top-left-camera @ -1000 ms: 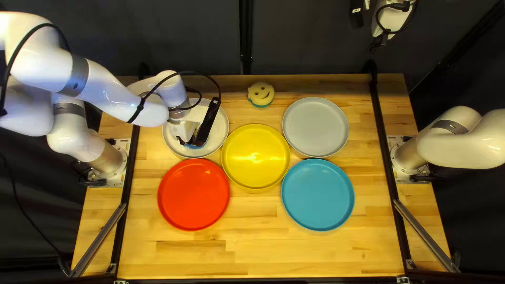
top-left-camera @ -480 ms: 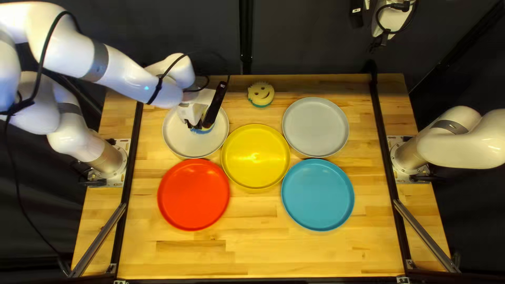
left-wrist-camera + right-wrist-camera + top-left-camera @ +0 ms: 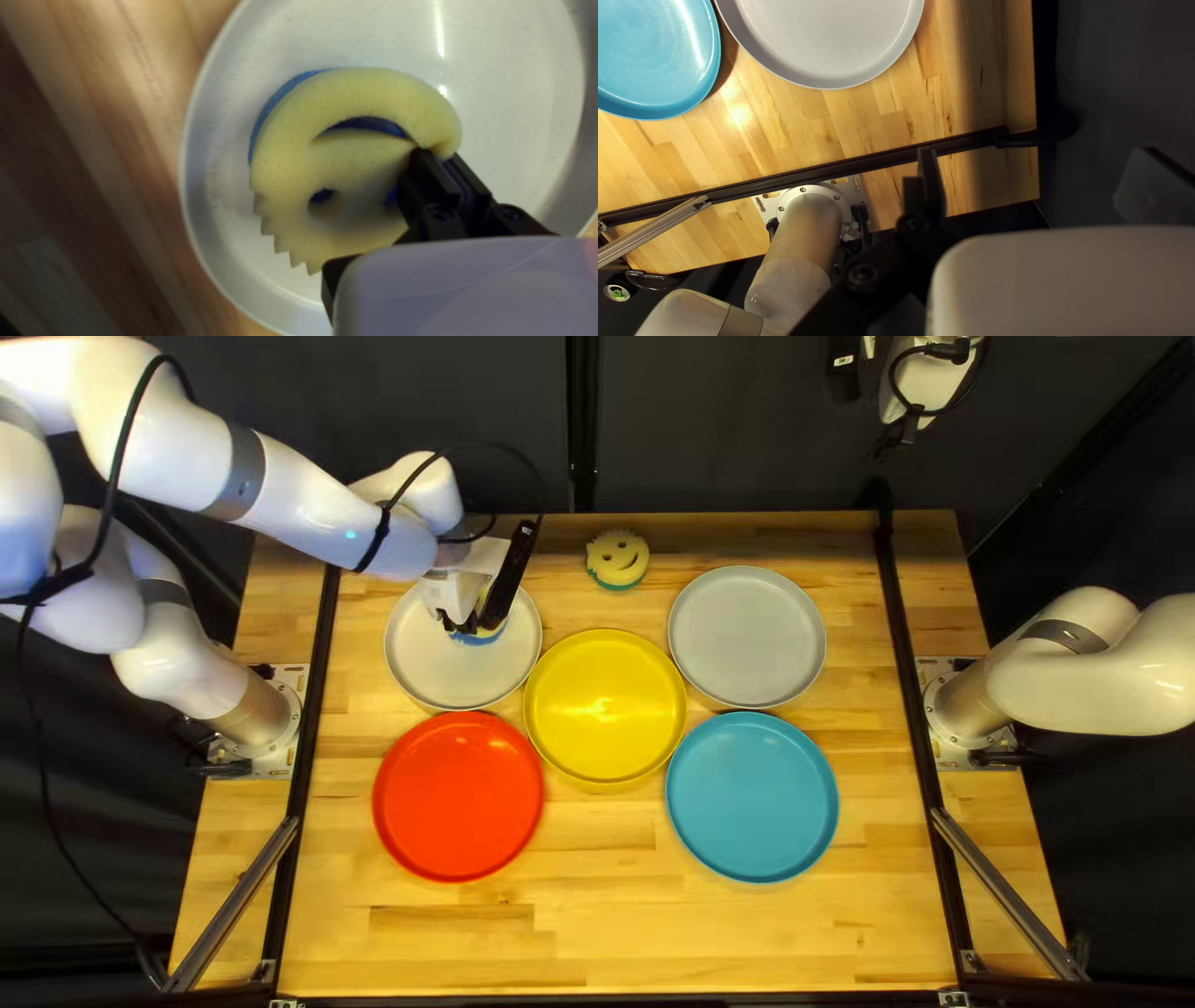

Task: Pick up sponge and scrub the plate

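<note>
Nearest on the surface (image 3: 598, 933), the red plate (image 3: 458, 797) sits beside the blue plate (image 3: 752, 797). Just beyond, between them, there's the yellow plate (image 3: 605, 706), shining under the light.

And here's the action, on the white plate (image 3: 417, 662)! The left gripper (image 3: 463, 631) has its two fingers drawn close together, pinching the sponge (image 3: 355, 162) at its edge, and the yellow foam puckers right there at the tips. The sponge is over the inside of the white plate, smile cut-out facing up, blue backing peeking out along one side. Whether it presses on the plate, I can't tell.

Across the way at about the same depth, the grey plate (image 3: 747, 637) lies beyond the blue one. Farther back, near the surface's far edge, it's the second sponge (image 3: 618, 558), a yellow smiley with a green underside, apart from the plates.

Farthest of all, up at the top edge of the top left view, comes the right gripper (image 3: 844, 371): fingers spread wide, nothing between them. On lettering, only small pale marks on its black part, too tiny to read.
</note>
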Motion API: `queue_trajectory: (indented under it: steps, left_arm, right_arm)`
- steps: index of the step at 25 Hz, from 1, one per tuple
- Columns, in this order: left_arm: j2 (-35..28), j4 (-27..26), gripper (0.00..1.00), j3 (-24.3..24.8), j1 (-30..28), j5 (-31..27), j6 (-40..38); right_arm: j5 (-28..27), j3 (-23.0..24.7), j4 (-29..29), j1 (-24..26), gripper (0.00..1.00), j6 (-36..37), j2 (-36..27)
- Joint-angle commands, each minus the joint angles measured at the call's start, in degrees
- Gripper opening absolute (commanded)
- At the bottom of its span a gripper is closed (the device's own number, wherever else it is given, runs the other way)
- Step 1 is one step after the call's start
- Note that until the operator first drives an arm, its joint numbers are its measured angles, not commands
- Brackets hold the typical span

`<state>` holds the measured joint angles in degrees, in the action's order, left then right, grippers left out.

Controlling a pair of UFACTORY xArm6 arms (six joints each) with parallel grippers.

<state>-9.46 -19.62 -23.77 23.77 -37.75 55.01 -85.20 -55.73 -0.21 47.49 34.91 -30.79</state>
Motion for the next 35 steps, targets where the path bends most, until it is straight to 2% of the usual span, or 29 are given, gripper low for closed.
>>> queue_trajectory:
  steps: [1,9,16,19,27,31,35]
  left_arm:
    - [-3.0,0.1,0.00,3.4,-1.5,0.4,-2.0]
    - [-3.6,-0.5,0.00,5.3,-1.3,1.0,-2.1]
    - [-3.2,0.3,0.00,4.8,4.6,0.1,1.5]
    - [-3.4,0.4,0.00,4.4,5.2,-0.3,1.5]
    - [-6.1,2.7,0.00,2.5,-3.3,-0.6,-6.9]
    - [-7.3,6.0,0.00,0.5,-9.1,-0.9,-13.2]
    - [-8.3,10.1,0.00,-0.5,-12.5,-0.3,-17.7]
  right_arm:
    - [0.0,0.0,0.0,0.0,1.00,0.0,0.0]
    - [0.0,0.0,0.0,0.0,1.00,0.0,0.0]
    - [0.0,0.0,0.0,0.0,1.00,0.0,0.0]
    - [0.0,0.0,0.0,0.0,1.00,0.0,0.0]
    - [0.0,0.0,0.0,0.0,1.00,0.0,0.0]
    - [0.0,0.0,0.0,0.0,1.00,0.0,0.0]
    - [0.0,0.0,0.0,0.0,1.00,0.0,0.0]
